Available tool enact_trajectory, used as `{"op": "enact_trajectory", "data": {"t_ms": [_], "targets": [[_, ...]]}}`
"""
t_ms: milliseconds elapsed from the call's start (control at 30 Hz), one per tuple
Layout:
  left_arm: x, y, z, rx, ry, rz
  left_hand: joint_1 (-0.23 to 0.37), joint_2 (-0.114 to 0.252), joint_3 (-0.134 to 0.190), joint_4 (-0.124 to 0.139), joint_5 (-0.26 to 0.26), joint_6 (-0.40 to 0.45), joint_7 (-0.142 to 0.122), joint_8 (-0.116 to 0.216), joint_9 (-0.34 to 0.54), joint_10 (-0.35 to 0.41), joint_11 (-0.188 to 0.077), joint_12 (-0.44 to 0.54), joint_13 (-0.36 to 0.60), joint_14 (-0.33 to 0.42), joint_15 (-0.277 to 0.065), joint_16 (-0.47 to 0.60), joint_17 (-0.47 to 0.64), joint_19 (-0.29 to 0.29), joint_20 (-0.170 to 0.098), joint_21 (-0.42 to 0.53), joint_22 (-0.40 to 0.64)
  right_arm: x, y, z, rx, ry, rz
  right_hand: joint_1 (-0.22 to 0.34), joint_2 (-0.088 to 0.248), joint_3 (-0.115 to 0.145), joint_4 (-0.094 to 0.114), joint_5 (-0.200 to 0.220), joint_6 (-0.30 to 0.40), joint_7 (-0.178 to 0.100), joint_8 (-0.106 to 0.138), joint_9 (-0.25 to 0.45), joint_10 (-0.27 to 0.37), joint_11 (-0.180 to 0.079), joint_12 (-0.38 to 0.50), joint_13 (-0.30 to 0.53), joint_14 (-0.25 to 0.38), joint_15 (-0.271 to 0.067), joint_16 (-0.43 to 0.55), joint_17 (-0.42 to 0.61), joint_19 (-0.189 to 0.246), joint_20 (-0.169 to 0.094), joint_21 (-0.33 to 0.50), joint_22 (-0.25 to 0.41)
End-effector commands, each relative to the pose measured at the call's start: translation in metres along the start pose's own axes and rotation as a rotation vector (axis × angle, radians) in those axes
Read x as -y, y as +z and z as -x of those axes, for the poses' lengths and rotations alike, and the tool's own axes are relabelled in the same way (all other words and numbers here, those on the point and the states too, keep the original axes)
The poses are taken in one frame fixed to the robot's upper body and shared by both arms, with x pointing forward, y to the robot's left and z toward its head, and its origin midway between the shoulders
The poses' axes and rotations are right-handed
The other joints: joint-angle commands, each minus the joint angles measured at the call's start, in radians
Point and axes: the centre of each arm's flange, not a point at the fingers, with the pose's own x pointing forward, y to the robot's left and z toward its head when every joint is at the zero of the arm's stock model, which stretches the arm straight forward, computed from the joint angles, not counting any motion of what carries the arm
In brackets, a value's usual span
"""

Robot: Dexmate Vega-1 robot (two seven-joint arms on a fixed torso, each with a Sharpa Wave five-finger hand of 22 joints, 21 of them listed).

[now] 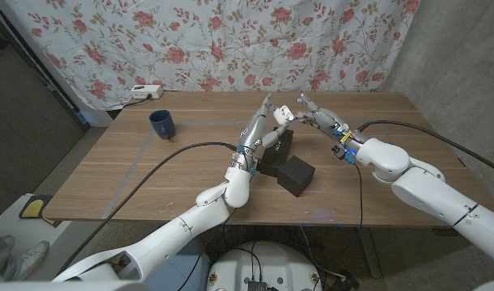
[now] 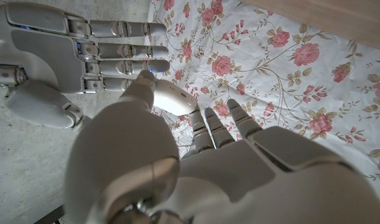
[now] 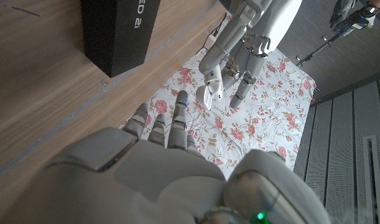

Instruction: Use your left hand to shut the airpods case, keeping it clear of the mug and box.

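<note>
The white airpods case [image 1: 283, 115] hangs in the air over the table's middle, above two black boxes. My left hand [image 1: 265, 121] reaches up to it and pinches it between thumb and fingers. In the left wrist view the case [image 2: 172, 98] looks smooth, with no open lid showing. It also appears in the right wrist view [image 3: 210, 93]. My right hand [image 1: 313, 115] faces it from the other side, fingers stretched out with their tips at the case. The dark blue mug [image 1: 162, 123] stands far off at the back left.
Two black boxes lie under the hands, a flat lettered one [image 1: 277, 149] [image 3: 118, 31] and a cube [image 1: 296, 175] nearer the front edge. A white power strip [image 1: 144, 91] lies at the back left. A flowered curtain [image 1: 255, 40] hangs behind the table.
</note>
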Motion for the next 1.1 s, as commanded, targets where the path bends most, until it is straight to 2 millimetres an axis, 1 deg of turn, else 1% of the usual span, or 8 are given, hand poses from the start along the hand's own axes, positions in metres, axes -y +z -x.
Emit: {"op": "enact_trajectory", "data": {"t_ms": [33, 167, 200, 233, 367, 400, 900, 1100], "targets": [[0.007, 0.001, 0.001, 0.005, -0.014, -0.007, 0.007, 0.003, -0.005, 0.002, 0.003, -0.003, -0.004, 0.001, 0.004, 0.156, -0.154, 0.007, 0.005, 0.01, -0.002, 0.0, 0.003, 0.004, 0.005, 0.001, 0.003, -0.006, -0.004, -0.002, 0.04, 0.013, -0.086, 0.002, 0.008, 0.002, 0.002, 0.01, -0.033, 0.004, 0.006, 0.001, 0.008, -0.005, 0.004, 0.005, -0.003, 0.002, -0.002, 0.004, -0.013, 0.002, -0.005, 0.006], [0.009, 0.0, 0.003, -0.003, -0.022, -0.007, 0.007, 0.004, -0.006, 0.003, 0.003, -0.002, -0.004, 0.001, 0.004, 0.155, -0.154, 0.007, 0.005, 0.01, -0.002, 0.0, 0.003, 0.004, 0.007, 0.001, 0.003, -0.007, -0.006, -0.003, 0.053, 0.018, -0.119, 0.006, 0.011, 0.005, 0.0, 0.01, -0.031, 0.004, 0.007, 0.001, 0.008, -0.006, 0.004, 0.008, 0.004, -0.002, 0.0, 0.004, -0.019, 0.006, -0.006, 0.005], [0.01, -0.001, 0.003, 0.001, -0.026, 0.0, 0.008, 0.004, -0.006, 0.003, 0.003, -0.002, -0.005, 0.001, 0.004, 0.155, -0.153, 0.007, 0.005, 0.01, -0.003, 0.0, 0.003, 0.004, 0.006, 0.001, 0.003, -0.007, -0.006, -0.003, 0.055, 0.022, -0.124, 0.015, 0.015, 0.01, -0.003, 0.01, -0.03, 0.004, 0.008, 0.001, 0.011, -0.004, 0.004, 0.011, 0.019, -0.017, 0.005, 0.004, -0.019, 0.006, -0.005, 0.005], [0.01, -0.001, 0.004, -0.002, -0.026, -0.007, 0.008, 0.004, -0.006, 0.003, 0.003, -0.002, -0.006, 0.001, 0.004, 0.155, -0.153, 0.007, 0.005, 0.01, -0.003, 0.0, 0.003, 0.004, 0.006, 0.001, 0.003, -0.007, -0.006, -0.003, 0.056, 0.022, -0.126, 0.017, 0.016, 0.011, -0.004, 0.01, -0.031, 0.005, 0.008, 0.001, 0.012, -0.003, 0.005, 0.012, 0.022, -0.022, 0.006, 0.004, -0.018, 0.006, -0.005, 0.005], [0.011, 0.0, 0.005, -0.003, -0.027, -0.002, 0.009, 0.004, -0.007, 0.003, 0.003, -0.002, -0.005, 0.0, 0.004, 0.156, -0.154, 0.007, 0.006, 0.01, -0.002, 0.0, 0.003, 0.004, 0.007, 0.001, 0.003, -0.008, -0.007, -0.003, 0.068, 0.012, -0.138, 0.024, 0.018, 0.015, -0.007, 0.01, -0.028, 0.004, 0.01, 0.001, 0.007, -0.007, 0.003, 0.015, 0.017, -0.025, 0.003, 0.005, -0.02, 0.009, -0.005, 0.005], [0.011, -0.001, 0.005, -0.004, -0.027, 0.001, 0.009, 0.003, -0.007, 0.003, 0.003, -0.001, -0.006, 0.001, 0.004, 0.157, -0.15, 0.007, 0.006, 0.01, -0.003, 0.0, 0.003, 0.004, 0.006, 0.001, 0.003, -0.008, -0.007, -0.003, 0.069, 0.009, -0.142, 0.028, 0.019, 0.017, -0.009, 0.01, -0.027, 0.004, 0.011, 0.002, 0.004, -0.008, 0.001, 0.016, 0.013, -0.027, 0.002, 0.005, -0.021, 0.009, -0.005, 0.005], [0.012, 0.0, 0.009, -0.002, -0.036, -0.005, 0.012, 0.005, -0.009, 0.004, 0.003, 0.0, -0.007, 0.0, 0.004, 0.158, -0.153, 0.007, 0.006, 0.011, -0.004, 0.0, 0.004, 0.004, 0.008, 0.001, 0.003, -0.01, -0.007, 0.001, 0.077, 0.01, -0.147, 0.053, 0.025, 0.032, -0.02, 0.006, -0.024, -0.003, 0.012, 0.002, -0.014, -0.017, -0.006, 0.032, 0.0, -0.024, -0.006, 0.006, -0.029, 0.011, -0.004, 0.005], [0.011, 0.0, 0.011, -0.001, -0.034, -0.001, 0.011, 0.005, -0.011, 0.005, 0.003, 0.0, -0.008, 0.0, 0.004, 0.158, -0.152, 0.007, 0.007, 0.011, -0.004, 0.0, 0.004, 0.004, 0.008, 0.001, 0.003, -0.009, -0.006, 0.001, 0.075, 0.009, -0.138, 0.058, 0.025, 0.036, -0.021, 0.003, -0.025, -0.008, 0.012, 0.002, -0.047, -0.019, -0.018, 0.04, -0.017, -0.02, -0.014, 0.007, -0.033, 0.012, -0.004, 0.005]]}}
